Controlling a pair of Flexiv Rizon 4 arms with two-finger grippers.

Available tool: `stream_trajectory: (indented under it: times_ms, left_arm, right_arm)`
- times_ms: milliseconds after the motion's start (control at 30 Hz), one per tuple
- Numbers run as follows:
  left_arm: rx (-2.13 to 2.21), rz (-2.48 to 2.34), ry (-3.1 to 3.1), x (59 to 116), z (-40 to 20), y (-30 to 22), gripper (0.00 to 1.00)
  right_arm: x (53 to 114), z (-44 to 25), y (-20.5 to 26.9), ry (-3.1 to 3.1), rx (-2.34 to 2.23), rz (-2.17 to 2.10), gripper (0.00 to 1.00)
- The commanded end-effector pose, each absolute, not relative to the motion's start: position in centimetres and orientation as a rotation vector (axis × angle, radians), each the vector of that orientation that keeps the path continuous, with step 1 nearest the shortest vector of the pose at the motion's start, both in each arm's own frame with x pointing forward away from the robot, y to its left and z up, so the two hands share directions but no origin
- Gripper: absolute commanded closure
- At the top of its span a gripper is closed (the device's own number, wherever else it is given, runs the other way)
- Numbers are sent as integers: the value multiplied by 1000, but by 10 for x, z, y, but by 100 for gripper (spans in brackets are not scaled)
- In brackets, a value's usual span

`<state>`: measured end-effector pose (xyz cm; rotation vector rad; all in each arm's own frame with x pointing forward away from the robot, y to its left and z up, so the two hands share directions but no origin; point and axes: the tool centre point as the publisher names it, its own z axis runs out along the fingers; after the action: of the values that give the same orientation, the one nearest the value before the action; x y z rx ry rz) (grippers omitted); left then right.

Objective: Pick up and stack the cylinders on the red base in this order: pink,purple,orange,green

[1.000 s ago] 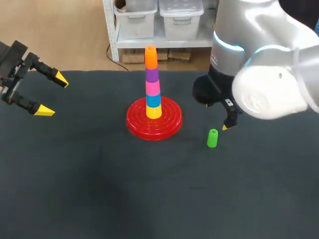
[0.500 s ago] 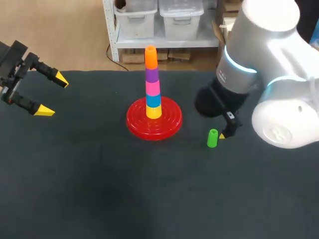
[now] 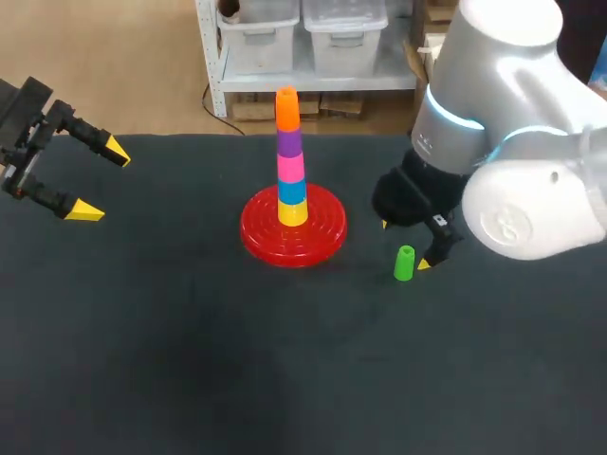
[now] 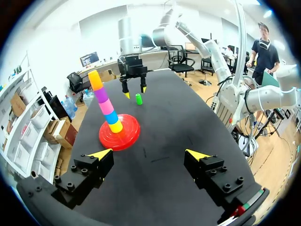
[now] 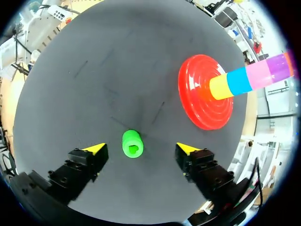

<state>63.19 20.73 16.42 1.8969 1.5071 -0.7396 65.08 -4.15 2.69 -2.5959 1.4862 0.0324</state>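
My right pincer [image 3: 404,245] hangs wide open just above the small green plastic cylinder [image 3: 404,263], w/ one yellow tip on either side of it. In the right wrist view the cylinder [image 5: 132,143] sits between the fingers of that pincer [image 5: 141,148], nearer one tip than the other, and neither tip touches it. It stands upright on the black cloth table [image 3: 190,379], hollow top facing up, to the right of the round ribbed red plastic base [image 3: 261,237] and a bit nearer, not touching it.

On the base's centre stands a tower of five cylinders. From the bottom up they are yellow [image 3: 292,212], blue [image 3: 292,191], pink [image 3: 291,167], purple [image 3: 289,141] and orange [image 3: 287,107]. The tower looks straight.

My left pincer [image 3: 101,181] is also wide open, holding nothing. It sits at the table's far left edge, well apart from the base. From the left wrist view, the pincer [image 4: 149,154] faces the base [image 4: 129,137], w/ the green cylinder [image 4: 138,99] farther off under the right arm's tips.
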Motion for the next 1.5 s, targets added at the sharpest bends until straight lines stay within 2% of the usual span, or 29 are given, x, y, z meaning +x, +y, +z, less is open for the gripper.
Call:
stream_trajectory:
  times_ms: [33,167,367,433,467,500,533,867,1033,1267,1500]
  left_arm:
    - [1897,-738,1504,632,163,208,0]
    - [1897,-738,1504,632,163,208,0]
    - [1897,-738,1504,632,163,208,0]
    - [1897,-738,1504,632,163,208,0]
    - [1897,-738,1504,632,163,208,0]
    - [1897,-738,1504,632,163,208,0]
    - [1897,-738,1504,632,163,208,0]
    - [1897,-738,1504,632,163,208,0]
    - [1897,-738,1504,632,163,208,0]
    - [1897,-738,1504,632,163,208,0]
    - [1897,-738,1504,632,163,208,0]
  right_arm:
    - [657,22,-37,1505,-2662,98,34]
    - [657,20,-38,1497,-2694,101,43]
    - [656,19,-38,1469,-2754,100,48]
    - [655,17,-37,1461,-2776,95,56]
    - [654,17,-37,1461,-2777,95,63]
    - [653,18,-36,1457,-2788,88,77]
    - [653,18,-36,1454,-2798,73,100]
    - [652,46,-43,1455,-2791,-74,100]
    - [662,81,-55,1472,-2693,-177,100]
    - [710,156,-58,1254,-2682,-296,100]
    - [765,226,-37,823,-2824,-297,100]
